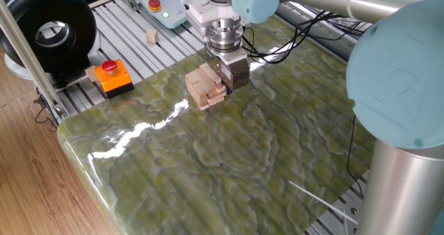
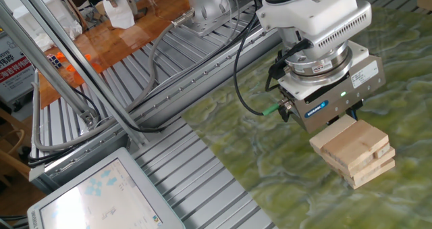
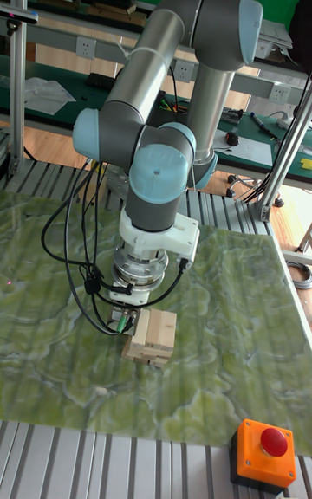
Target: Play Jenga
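Note:
The Jenga stack (image 1: 204, 88) is a low pile of pale wooden bars in crosswise layers on the green marbled table (image 1: 229, 159). It also shows in the other fixed view (image 2: 356, 151) and in the tall view (image 3: 150, 337). My gripper (image 1: 224, 80) points straight down at the stack's far side, with its body just above the top layer (image 2: 341, 131). The fingertips are hidden behind the bars and the gripper body, so I cannot make out whether they hold a bar.
An orange box with a red button (image 1: 111, 76) sits off the table's left corner. A lone small wooden cube (image 1: 151, 36) lies on the slatted metal beyond it. Black cables (image 1: 295, 37) trail behind the arm. A tablet (image 2: 101, 202) lies near the slats.

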`<state>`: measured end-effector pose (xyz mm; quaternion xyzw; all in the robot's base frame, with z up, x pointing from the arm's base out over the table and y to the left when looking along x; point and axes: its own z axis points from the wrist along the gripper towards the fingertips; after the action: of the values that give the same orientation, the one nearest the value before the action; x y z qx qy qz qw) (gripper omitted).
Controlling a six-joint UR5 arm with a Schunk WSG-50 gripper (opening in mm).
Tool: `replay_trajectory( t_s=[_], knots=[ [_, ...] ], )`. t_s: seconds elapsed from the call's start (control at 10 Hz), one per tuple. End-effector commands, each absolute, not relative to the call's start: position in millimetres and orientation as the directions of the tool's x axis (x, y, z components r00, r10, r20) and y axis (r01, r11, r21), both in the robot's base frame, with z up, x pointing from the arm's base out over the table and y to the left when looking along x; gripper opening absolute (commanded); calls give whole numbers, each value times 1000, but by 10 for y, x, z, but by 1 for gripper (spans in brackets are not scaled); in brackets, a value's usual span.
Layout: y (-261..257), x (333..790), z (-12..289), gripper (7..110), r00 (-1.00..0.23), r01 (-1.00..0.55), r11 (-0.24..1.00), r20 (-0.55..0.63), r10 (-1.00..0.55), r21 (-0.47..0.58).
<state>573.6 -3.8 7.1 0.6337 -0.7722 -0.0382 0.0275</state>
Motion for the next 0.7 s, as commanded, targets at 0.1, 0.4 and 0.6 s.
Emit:
replay_trajectory(
  t_s=[0.1, 0.4, 0.6],
  knots=[
    [-93, 5748, 48, 7, -189, -978, 189, 0, -982, 87],
    [-85, 5741, 21, 7, -191, -978, 190, -6, -982, 86],
    [-37, 5761, -16, 7, -176, -982, 174, -14, -984, 74]
  ],
)
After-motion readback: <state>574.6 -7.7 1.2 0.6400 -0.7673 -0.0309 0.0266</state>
